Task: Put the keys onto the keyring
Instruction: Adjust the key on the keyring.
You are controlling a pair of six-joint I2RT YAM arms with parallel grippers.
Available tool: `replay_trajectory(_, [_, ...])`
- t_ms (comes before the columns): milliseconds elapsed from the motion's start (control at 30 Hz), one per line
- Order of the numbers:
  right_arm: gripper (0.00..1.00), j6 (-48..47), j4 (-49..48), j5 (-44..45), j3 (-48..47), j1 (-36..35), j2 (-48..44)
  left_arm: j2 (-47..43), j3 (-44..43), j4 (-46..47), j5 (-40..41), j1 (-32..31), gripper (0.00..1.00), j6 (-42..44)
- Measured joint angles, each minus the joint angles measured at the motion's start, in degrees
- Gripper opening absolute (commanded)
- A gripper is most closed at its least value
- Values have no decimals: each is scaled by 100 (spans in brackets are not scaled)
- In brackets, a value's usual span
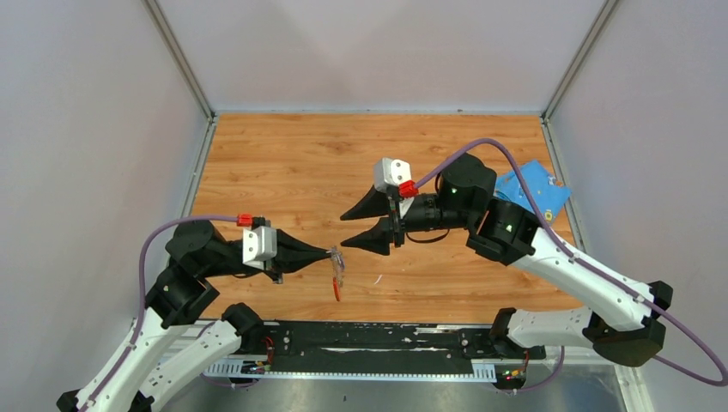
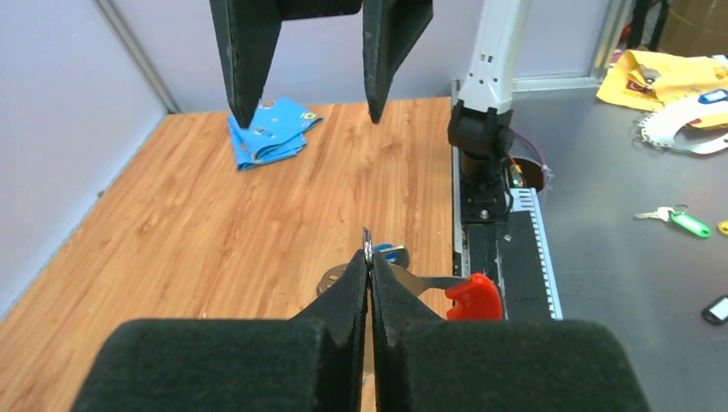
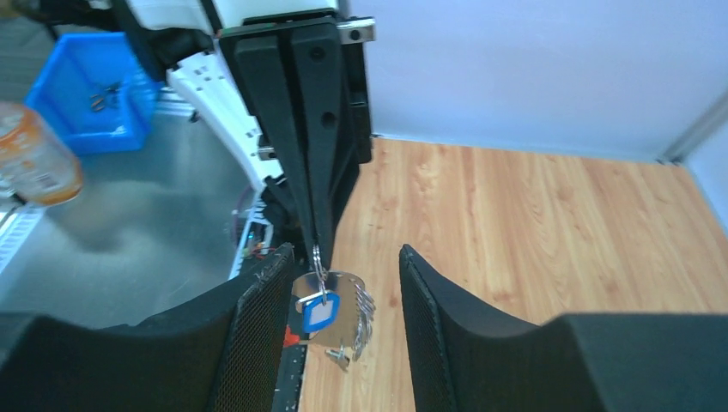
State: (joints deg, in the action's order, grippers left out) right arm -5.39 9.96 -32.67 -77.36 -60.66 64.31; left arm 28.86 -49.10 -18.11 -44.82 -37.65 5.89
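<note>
From above, the left pincer (image 1: 330, 255) is pressed together on the keyring (image 1: 336, 276), which dangles over the tabletop (image 1: 283, 163). The right pincer (image 1: 342, 229) is spread and holds nothing. Right wrist view: the blue-headed key (image 3: 319, 311) hangs beneath the left pincer's tips.

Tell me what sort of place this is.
Probably a robot lab workcell: a wooden tabletop boxed in by plain wall panels, with a steel benchtop around it holding a blue parts bin and a green-tagged key.
</note>
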Motion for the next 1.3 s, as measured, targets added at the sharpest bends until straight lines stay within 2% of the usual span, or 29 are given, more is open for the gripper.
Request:
replay_trajectory(167, [47,-31,153,-868,-101,66,278,0,-7,9,-188,0,0,81])
replay_trajectory(333, [42,0,162,-1193,-87,68,356,0,-7,98,-212,0,0,76])
replay_trajectory(633, [38,114,68,-1233,-7,68,468,-4,-7,219,-210,0,0,13])
replay_trajectory(800, [31,129,70,-1187,48,68,581,-7,-7,280,-212,0,0,-33])
replay_trajectory(867, [27,133,68,-1178,50,68,595,-7,-7,289,-210,0,0,-35])
replay_trajectory(1000, [3,149,35,-1172,50,68,595,-7,-7,302,-208,0,0,-35])
replay_trajectory(1200, [0,166,70,-1174,50,68,601,4,-7,258,-87,2,0,0])
replay_trajectory(1233, [0,164,103,-1156,48,68,605,13,-7,229,-61,2,2,22])
replay_trajectory(1300, [0,149,232,-1084,24,68,638,63,-7,125,-9,2,16,138])
